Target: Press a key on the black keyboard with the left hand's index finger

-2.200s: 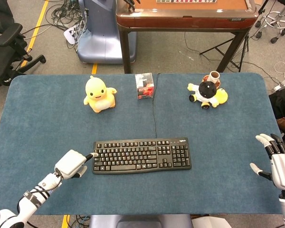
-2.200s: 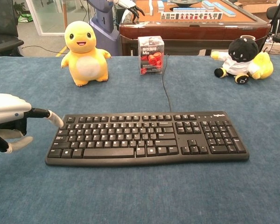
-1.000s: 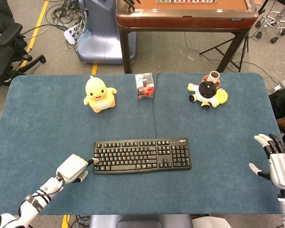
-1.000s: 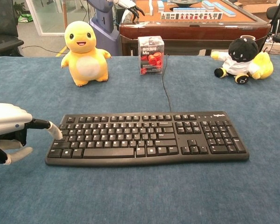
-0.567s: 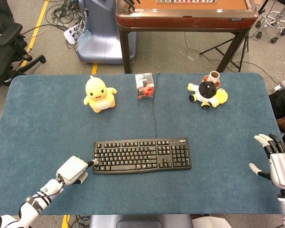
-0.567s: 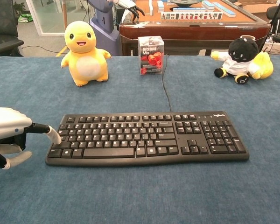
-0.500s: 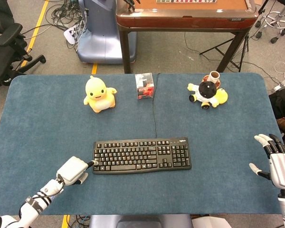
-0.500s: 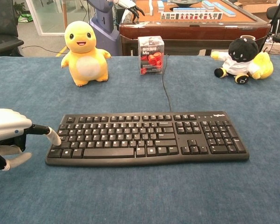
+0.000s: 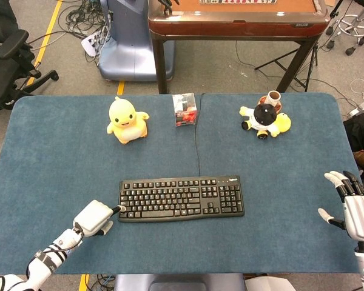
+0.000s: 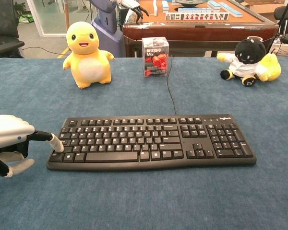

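Note:
The black keyboard (image 9: pixel 182 198) (image 10: pixel 153 141) lies in the middle of the blue table, nearer the front edge. My left hand (image 9: pixel 94 217) (image 10: pixel 7 136) sits just left of it, low over the cloth. Its index finger is stretched out while the other fingers are curled under. The index fingertip (image 10: pixel 56 145) (image 9: pixel 119 209) rests against the keys at the keyboard's near-left end; whether a key is pushed down I cannot tell. My right hand (image 9: pixel 352 206) hovers at the table's right edge, fingers spread, holding nothing. It shows only in the head view.
A yellow plush dinosaur (image 9: pixel 127 119) (image 10: pixel 89 55) stands at the back left. A small clear box (image 9: pixel 184 109) (image 10: pixel 155 56) with red contents sits at the back middle. A black-and-yellow plush (image 9: pixel 265 119) (image 10: pixel 247 60) lies at the back right. The keyboard cable (image 9: pixel 198 151) runs back.
My left hand has slid toward the table's front edge, so the fingertip moved from the upper-left keys down to the near-left keys. The right hand and keyboard stayed put.

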Tool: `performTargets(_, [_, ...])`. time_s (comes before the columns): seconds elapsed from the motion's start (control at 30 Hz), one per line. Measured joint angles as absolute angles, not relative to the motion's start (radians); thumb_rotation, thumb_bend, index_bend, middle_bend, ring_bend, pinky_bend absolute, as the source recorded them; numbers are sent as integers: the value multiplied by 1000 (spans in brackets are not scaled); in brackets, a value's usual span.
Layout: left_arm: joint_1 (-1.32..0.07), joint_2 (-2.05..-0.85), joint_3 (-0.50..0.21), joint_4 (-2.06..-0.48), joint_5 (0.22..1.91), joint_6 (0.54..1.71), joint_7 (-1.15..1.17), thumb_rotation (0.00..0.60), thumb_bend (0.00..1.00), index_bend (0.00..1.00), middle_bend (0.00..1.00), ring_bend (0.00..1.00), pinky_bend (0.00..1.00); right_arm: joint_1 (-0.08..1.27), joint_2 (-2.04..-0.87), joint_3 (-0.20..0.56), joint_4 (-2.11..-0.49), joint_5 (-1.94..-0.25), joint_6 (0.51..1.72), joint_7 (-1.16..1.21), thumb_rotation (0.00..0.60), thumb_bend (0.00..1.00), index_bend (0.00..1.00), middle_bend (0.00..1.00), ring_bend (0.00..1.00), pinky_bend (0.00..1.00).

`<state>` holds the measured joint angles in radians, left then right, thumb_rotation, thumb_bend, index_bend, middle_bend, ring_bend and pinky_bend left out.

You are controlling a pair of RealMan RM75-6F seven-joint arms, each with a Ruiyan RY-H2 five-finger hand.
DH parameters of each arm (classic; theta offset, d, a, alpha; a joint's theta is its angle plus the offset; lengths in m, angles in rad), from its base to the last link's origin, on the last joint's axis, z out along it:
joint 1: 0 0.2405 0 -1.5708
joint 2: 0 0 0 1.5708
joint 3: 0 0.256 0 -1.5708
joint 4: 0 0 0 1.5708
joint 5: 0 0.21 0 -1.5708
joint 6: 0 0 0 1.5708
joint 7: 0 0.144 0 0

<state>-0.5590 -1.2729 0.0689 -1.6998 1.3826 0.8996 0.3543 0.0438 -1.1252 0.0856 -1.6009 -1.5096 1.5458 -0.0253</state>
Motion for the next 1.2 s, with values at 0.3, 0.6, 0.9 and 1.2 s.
performTargets(0.3, [-542, -1251, 61, -1730, 1390, 952, 333, 600, 499, 236, 1000, 949, 1000, 40, -1122, 86, -1601, -1516, 1558, -14, 600, 21, 230, 218, 119, 345])
performTargets(0.6, [-467, -1173, 75, -1772, 1438, 1081, 249, 600, 491, 184, 736, 704, 979, 37, -1120, 89, -1599, -1510, 1562, -8, 600, 21, 230, 218, 119, 344])
performTargets(0.9, [-338, -1090, 103, -1857, 1438, 1255, 271, 600, 479, 278, 298, 274, 627, 45, -1126, 87, -1600, -1510, 1544, -27, 600, 21, 230, 218, 118, 344])
performTargets(1.2, [-187, -1057, 120, -1899, 1422, 1437, 344, 600, 480, 427, 469, 409, 627, 55, -1126, 88, -1598, -1505, 1526, -30, 600, 21, 230, 225, 119, 344])
